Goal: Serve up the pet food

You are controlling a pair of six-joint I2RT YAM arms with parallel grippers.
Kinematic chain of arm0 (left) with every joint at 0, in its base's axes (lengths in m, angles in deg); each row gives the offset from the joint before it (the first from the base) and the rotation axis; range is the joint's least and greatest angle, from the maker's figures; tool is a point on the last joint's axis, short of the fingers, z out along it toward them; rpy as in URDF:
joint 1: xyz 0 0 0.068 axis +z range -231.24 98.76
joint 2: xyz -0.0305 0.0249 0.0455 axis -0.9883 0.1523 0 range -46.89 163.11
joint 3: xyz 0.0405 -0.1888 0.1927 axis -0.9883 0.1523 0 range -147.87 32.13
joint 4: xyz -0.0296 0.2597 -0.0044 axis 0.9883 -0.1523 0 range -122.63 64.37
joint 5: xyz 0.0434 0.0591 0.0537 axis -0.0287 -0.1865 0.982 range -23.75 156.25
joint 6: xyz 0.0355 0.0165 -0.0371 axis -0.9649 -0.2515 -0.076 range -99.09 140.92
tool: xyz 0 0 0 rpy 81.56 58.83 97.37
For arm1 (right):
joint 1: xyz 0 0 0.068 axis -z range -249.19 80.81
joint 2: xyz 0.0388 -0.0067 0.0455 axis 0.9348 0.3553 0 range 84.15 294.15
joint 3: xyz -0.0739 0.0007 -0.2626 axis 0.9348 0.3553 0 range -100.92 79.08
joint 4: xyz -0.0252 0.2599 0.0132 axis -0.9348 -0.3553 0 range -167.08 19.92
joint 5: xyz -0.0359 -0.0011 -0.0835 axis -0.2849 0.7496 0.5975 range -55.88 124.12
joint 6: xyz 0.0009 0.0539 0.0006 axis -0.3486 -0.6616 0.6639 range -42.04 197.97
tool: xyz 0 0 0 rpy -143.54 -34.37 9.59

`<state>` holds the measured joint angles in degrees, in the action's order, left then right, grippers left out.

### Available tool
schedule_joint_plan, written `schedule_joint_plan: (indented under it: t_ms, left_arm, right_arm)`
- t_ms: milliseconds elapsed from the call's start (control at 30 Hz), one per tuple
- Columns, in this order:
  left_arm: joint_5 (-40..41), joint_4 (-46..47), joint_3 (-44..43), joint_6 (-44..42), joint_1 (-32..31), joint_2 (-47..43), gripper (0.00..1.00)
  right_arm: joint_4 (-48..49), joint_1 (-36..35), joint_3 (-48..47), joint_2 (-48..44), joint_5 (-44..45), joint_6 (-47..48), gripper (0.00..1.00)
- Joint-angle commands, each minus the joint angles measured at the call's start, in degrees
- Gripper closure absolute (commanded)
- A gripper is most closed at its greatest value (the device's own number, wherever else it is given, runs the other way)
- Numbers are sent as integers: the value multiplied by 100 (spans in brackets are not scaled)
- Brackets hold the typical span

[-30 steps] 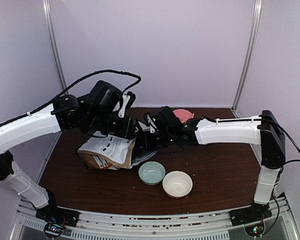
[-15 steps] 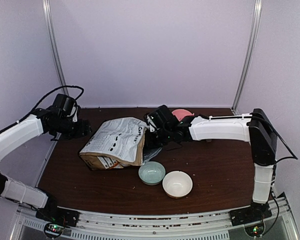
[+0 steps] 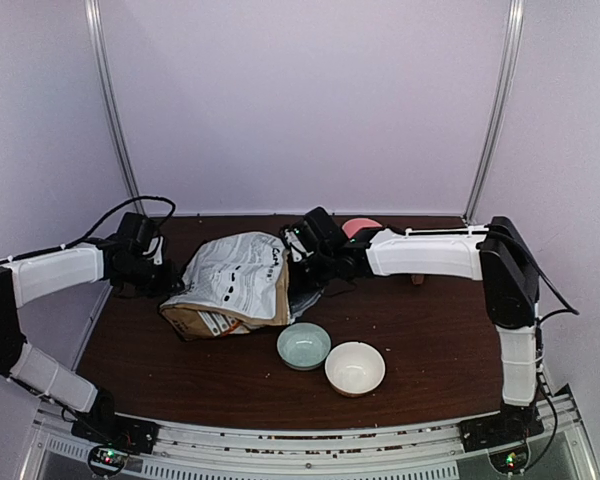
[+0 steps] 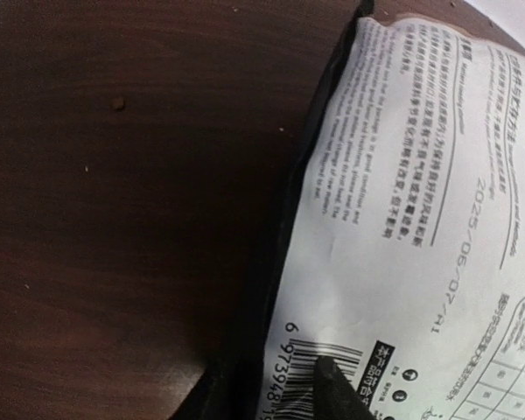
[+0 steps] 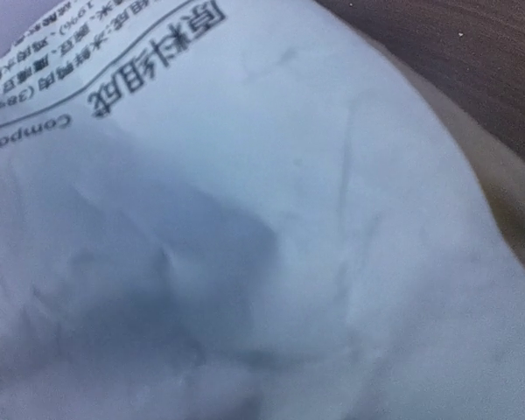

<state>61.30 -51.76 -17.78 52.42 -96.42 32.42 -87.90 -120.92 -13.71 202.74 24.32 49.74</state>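
Note:
A dog-food bag (image 3: 235, 283) with a white printed back lies tilted at mid-table, its right end raised. My left gripper (image 3: 168, 280) is at the bag's left edge. In the left wrist view the bag's (image 4: 402, 219) edge runs between the jaws, and one dark fingertip (image 4: 332, 385) presses on its barcode. My right gripper (image 3: 298, 262) is at the raised right corner, and the bag's white face (image 5: 262, 219) fills its wrist view and hides the fingers. The pet food shows only as one small brown pellet (image 4: 117, 104) on the table.
A pale green bowl (image 3: 304, 346) and a cream bowl (image 3: 355, 368) stand side by side in front of the bag. A pink bowl (image 3: 362, 227) sits at the back behind the right arm. The dark wood table (image 3: 430, 330) has walls close on three sides.
My left arm left the top of the bag, swung out left, then came back to its left edge and narrowed its jaws. The bag's right end stayed in my right gripper.

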Motion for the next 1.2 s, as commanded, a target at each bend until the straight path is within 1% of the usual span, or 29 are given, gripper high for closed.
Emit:
schedule_joint_plan:
  t_ms: [0,100,167,267,333,433,633,733,767,800,867,933,1000,1067,1167]
  left_arm:
    - [-282,450,260,-83,6,255,79]
    - [-379,563,367,-92,6,373,94]
    - [-511,683,462,-98,6,413,100]
    - [-617,821,555,-96,7,434,100]
    - [-739,908,598,-103,7,428,100]
    - [-850,994,614,-78,6,402,100]
    - [-789,1005,557,-71,8,288,100]
    - [-759,891,450,-105,6,245,100]
    - [-731,829,402,-134,6,217,98]
    - [-690,750,350,-158,6,171,91]
    - [-509,522,239,-223,6,6,68]
    - [-228,192,66,-297,-21,-205,48]
    - [127,-240,-193,-384,-127,-450,34]
    - [364,-659,-596,-440,-336,-677,26]
    - [537,-1172,-1181,-376,-939,-935,21]
  right_arm:
    - [-327,-109,-423,502,-241,230,100]
    - [-502,-239,-791,790,-348,325,100]
    - [-552,-329,-1022,978,-532,370,100]
    - [-731,-481,-1442,1255,-898,566,100]
    - [-903,-578,-1813,1430,-1302,798,100]
    - [-1069,-671,-2107,1613,-2029,992,100]
    - [-719,-673,-1865,1326,-3238,860,100]
    - [-246,-647,-1607,1055,-3748,475,100]
    - [19,-624,-1470,932,-3849,279,100]
    - [306,-598,-1332,820,-3958,30,100]
    - [877,-521,-1047,613,-4071,-514,100]
    - [1442,-426,-762,426,-4129,-1107,100]
    - [1936,-344,-514,301,-4140,-1610,100]
    - [2240,-293,-314,144,-4088,-1939,100]
    - [2263,-259,-152,-19,-3907,-2069,100]
